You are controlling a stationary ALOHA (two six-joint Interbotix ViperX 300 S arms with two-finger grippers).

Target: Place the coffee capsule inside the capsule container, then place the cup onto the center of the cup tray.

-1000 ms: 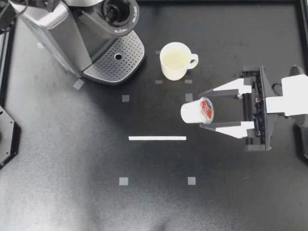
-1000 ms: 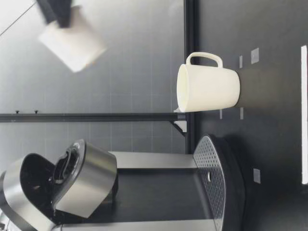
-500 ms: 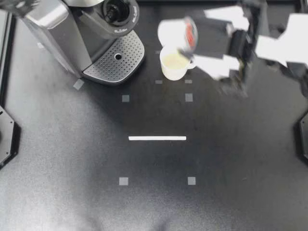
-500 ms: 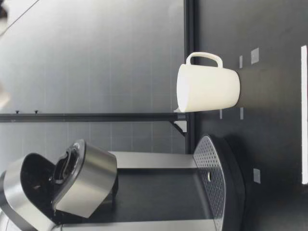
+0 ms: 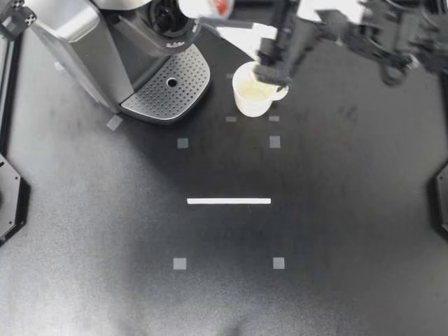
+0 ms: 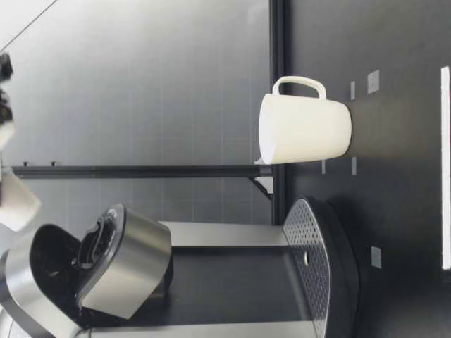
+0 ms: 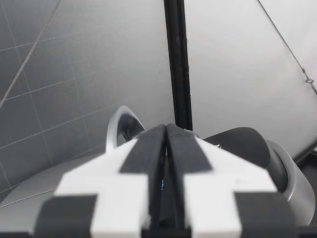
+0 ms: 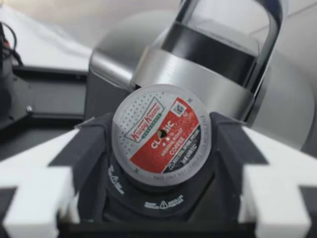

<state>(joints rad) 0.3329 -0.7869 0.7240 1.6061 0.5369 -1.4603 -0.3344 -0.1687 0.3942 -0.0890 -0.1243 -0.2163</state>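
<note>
Top view: right gripper, fingers holding white foil-lidded coffee capsule just beside black round capsule container; white ceramic cup near it, untrayed. Neither step done.

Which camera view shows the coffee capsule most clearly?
The right wrist view: the coffee capsule is close, its lid facing the camera. The top view catches only part at the edge; the low view, a pale blur; the left wrist view, nothing.

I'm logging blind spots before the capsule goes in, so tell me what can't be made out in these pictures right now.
Coffee capsule: top view, blurred and cut by the frame edge; low view, also cut off.
Capsule container inside: top view, too dark to judge.
Cup: top view, rim partly covered by my right arm.
</note>
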